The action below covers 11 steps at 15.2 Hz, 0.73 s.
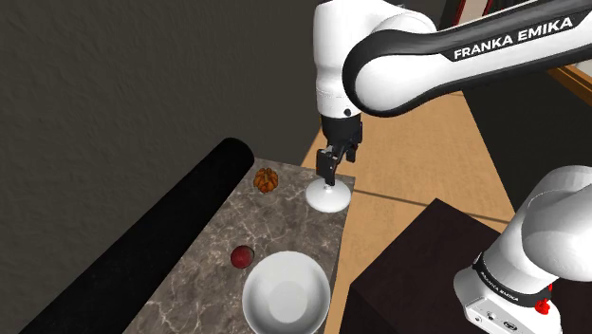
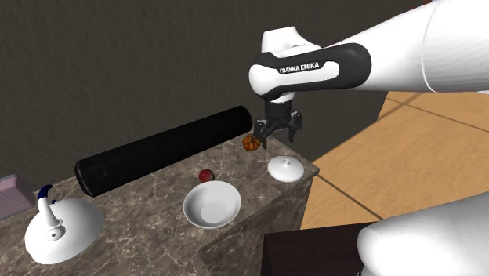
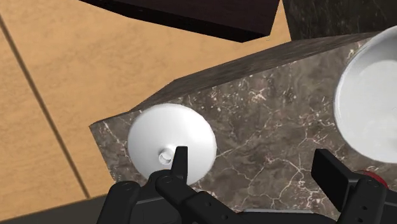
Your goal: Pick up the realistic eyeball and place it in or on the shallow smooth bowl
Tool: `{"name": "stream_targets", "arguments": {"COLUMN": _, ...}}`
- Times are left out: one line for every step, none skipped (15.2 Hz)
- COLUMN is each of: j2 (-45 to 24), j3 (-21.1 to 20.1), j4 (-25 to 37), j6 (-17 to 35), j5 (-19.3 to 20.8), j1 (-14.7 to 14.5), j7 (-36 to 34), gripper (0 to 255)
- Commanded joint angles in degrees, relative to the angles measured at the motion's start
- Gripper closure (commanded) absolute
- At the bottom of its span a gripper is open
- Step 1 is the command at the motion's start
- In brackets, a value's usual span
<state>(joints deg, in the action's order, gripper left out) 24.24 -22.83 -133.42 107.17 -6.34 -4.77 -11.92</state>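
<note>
The arm's black jaws hang wide open and empty over the far corner of the marble table (image 1: 285, 228), one finger (image 3: 180, 162) above a small white knobbed lid (image 1: 328, 195). The eyeball, drawn as a small dark-red ball (image 1: 243, 256), lies on the table well apart from the jaws, just beside the rim of the shallow white bowl (image 1: 254, 289). In the wrist view it peeks out past the other finger. An orange ribbed object (image 1: 267, 180) sits near the lid. A long black cylinder (image 1: 171, 237) runs along one long side of the table. The opposite edge drops straight to the wooden floor (image 1: 427, 142). Bare marble lies between lid and bowl.
</note>
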Motion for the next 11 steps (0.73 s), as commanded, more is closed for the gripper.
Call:
{"name": "stream_targets", "arguments": {"j2": -3.8, "j3": -2.3, "j4": 1.2, "j6": 2.5, "j5": 0.2, "j1": -0.2, "j7": -2.9, "gripper": 0}}
{"name": "stream_targets", "arguments": {"j2": -5.8, "j3": -3.4, "j4": 2.0, "j6": 3.5, "j5": 0.6, "j1": -0.2, "j7": -4.3, "gripper": 0}}
{"name": "stream_targets", "arguments": {"j2": -7.8, "j3": -4.4, "j4": 2.9, "j6": 4.6, "j5": 1.1, "j1": -0.2, "j7": -5.7, "gripper": 0}}
{"name": "stream_targets", "arguments": {"j2": -9.9, "j3": -5.4, "j4": 3.8, "j6": 5.6, "j5": 1.7, "j1": -0.2, "j7": -7.2, "gripper": 0}}
{"name": "stream_targets", "arguments": {"j2": -12.0, "j3": -6.4, "j4": 4.8, "j6": 6.5, "j5": 2.4, "j1": -0.2, "j7": -8.7, "gripper": 0}}
{"name": "stream_targets", "arguments": {"j2": -14.2, "j3": -7.3, "j4": 5.9, "j6": 7.4, "j5": 3.2, "j1": -0.3, "j7": -10.3, "gripper": 0}}
{"name": "stream_targets", "arguments": {"j2": -16.5, "j3": -8.1, "j4": 7.0, "j6": 8.2, "j5": 4.2, "j1": -0.4, "j7": -11.9, "gripper": 0}}
{"name": "stream_targets", "arguments": {"j2": -18.8, "j3": -8.9, "j4": 8.2, "j6": 9.0, "j5": 5.3, "j1": -0.5, "j7": -13.6, "gripper": 0}}
{"name": "stream_targets", "arguments": {"j2": -21.2, "j3": -9.6, "j4": 9.5, "j6": 9.6, "j5": 6.5, "j1": -0.8, "j7": -15.3, "gripper": 0}}
{"name": "stream_targets", "arguments": {"j2": -23.6, "j3": -10.2, "j4": 10.9, "j6": 10.2, "j5": 7.9, "j1": -1.1, "j7": -17.0, "gripper": 0}}
{"name": "stream_targets", "arguments": {"j2": -26.0, "j3": -10.7, "j4": 12.4, "j6": 10.7, "j5": 9.3, "j1": -1.5, "j7": -18.7, "gripper": 0}}
